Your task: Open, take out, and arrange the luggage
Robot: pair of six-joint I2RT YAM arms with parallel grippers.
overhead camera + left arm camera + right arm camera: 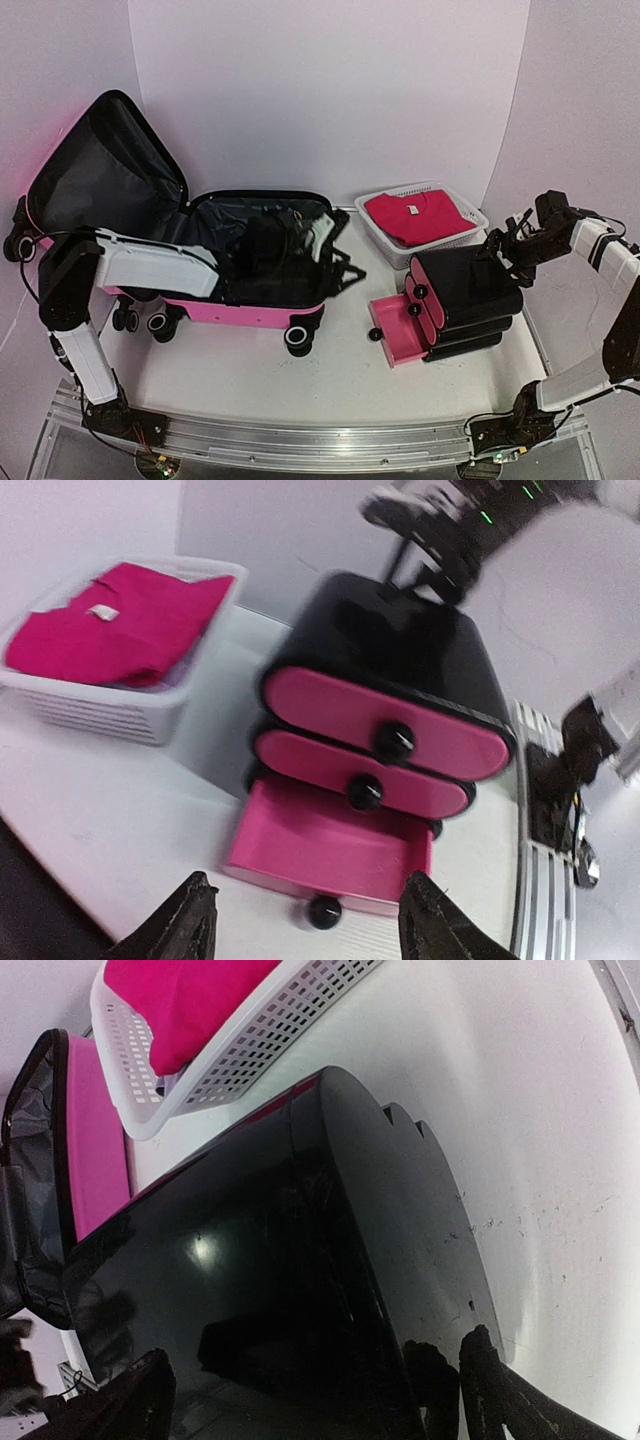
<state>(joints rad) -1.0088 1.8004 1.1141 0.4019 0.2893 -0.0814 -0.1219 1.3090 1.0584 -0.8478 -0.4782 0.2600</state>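
The pink luggage [240, 312] lies open on the table, its black-lined lid [105, 165] standing up at the back left. Dark contents inside are hard to make out. My left arm reaches across the open shell. My left gripper [343, 266] is at its right rim, open and empty, and in the left wrist view [310, 925] it faces the drawer stack. My right gripper [500, 246] is open and empty at the back top of that stack, its fingers spread over the black top in the right wrist view [315, 1400]. The luggage's pink side [95, 1150] shows there too.
A black drawer stack [465, 290] with pink fronts stands right of the luggage, its bottom drawer [335, 845] pulled out and empty. A white mesh basket [455, 236] holding a pink shirt [412, 216] stands behind it. White walls close in behind and on both sides.
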